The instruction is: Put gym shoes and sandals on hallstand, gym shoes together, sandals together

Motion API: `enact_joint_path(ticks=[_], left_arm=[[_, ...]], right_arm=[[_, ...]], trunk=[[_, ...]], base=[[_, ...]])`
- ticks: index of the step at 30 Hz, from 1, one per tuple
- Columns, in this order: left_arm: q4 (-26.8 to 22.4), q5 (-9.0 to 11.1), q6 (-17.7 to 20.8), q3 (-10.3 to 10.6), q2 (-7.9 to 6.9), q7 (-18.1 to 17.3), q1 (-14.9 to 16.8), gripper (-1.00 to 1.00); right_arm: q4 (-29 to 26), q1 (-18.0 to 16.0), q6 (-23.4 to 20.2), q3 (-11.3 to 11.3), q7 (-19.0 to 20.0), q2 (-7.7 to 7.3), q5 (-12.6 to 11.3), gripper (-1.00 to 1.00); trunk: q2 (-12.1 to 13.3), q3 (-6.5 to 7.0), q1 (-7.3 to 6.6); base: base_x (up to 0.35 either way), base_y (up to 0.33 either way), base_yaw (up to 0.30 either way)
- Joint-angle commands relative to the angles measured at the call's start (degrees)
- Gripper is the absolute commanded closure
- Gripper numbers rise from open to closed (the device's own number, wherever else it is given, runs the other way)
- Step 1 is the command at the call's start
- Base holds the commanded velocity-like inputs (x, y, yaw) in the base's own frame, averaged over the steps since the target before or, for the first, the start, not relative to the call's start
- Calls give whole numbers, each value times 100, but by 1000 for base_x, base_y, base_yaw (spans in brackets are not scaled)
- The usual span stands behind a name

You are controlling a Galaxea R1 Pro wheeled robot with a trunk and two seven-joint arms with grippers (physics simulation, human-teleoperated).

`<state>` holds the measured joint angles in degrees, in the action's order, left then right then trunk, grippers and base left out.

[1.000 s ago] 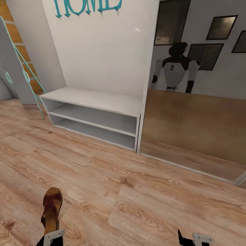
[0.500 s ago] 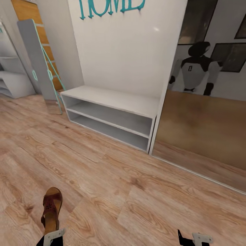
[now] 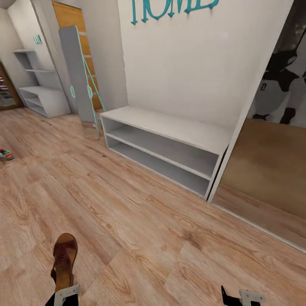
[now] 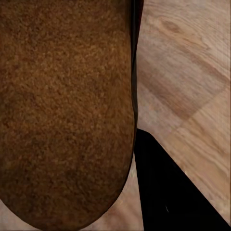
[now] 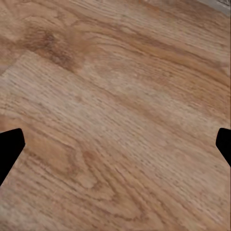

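Left gripper [image 3: 63, 293] at 7 o'clock in the head view, clamped on a brown sandal [image 3: 64, 259] held above the corridor floor [image 3: 140, 229], toe pointing to 12. Right gripper [image 3: 240, 296] at 5 o'clock, fingers spread wide, nothing between them. Rack with teal lettering [image 3: 170, 144] toward 12. White-grey hallstand [image 3: 42, 100] far off at 10. Gym shoe [image 3: 5, 154] on the planks at 9.

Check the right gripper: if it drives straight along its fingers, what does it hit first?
Most likely the corridor floor. The right gripper points at bare wood planks, its fingers spread wide with nothing between them and nothing else in that line. Depth unclear.
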<state>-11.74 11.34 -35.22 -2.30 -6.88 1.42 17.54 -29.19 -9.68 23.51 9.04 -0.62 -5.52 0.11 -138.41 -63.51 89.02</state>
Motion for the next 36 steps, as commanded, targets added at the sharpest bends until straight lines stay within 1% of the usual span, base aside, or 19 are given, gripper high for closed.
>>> enact_joint_path(ticks=[1,36], left_arm=[[4,-27,-11,-16,2,8,4,100],[4,-27,-11,-16,2,8,4,100]], right_arm=[[1,0,15,4,-7,2,4,-100],[-4,1,13,11,-9,7,5,-100]], trunk=[[-2,-5,1],[-2,-5,1]], base=[[242,217,278],[223,198,279]])
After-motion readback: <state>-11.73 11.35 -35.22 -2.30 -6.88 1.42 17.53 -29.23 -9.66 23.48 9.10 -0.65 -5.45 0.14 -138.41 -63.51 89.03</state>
